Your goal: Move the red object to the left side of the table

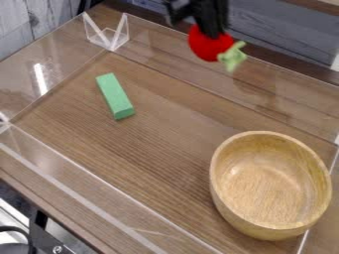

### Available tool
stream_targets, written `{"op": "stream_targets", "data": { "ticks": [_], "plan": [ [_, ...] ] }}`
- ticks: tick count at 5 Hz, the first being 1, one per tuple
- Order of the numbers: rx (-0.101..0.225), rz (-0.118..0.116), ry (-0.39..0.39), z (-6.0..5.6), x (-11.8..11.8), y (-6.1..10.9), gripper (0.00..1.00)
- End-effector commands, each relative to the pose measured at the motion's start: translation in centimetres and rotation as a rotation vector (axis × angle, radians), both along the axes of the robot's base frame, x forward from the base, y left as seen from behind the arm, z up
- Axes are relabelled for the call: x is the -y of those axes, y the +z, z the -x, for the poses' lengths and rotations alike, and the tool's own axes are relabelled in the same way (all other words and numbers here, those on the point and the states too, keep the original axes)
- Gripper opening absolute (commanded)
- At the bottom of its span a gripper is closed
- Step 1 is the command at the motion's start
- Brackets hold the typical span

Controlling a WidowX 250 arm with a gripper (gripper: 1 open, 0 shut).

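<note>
Single raised view, angled down across the table from its near corner, fairly close, far wall behind.

The arm is cut off by the top edge; only the dark gripper shows, blurred, its jaws not distinguishable. The red object is blurred, its upper part hidden behind the gripper. The table runs past the bottom and right edges; its near-left corner is cropped.
</note>
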State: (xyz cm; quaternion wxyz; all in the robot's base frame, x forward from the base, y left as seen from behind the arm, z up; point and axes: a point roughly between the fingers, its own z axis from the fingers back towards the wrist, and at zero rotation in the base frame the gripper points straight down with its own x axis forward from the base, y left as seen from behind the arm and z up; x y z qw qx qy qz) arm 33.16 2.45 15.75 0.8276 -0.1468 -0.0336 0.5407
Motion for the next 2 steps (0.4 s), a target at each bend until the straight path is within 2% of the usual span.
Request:
{"op": "stream_targets", "data": {
  "ticks": [1, 2],
  "plan": [
    [0.049, -0.03, 0.075, 2.0, -3.1, 2.2, 0.0],
    [0.04, -0.049, 0.11, 3.9, -6.5, 1.4, 0.0]
  ]
}}
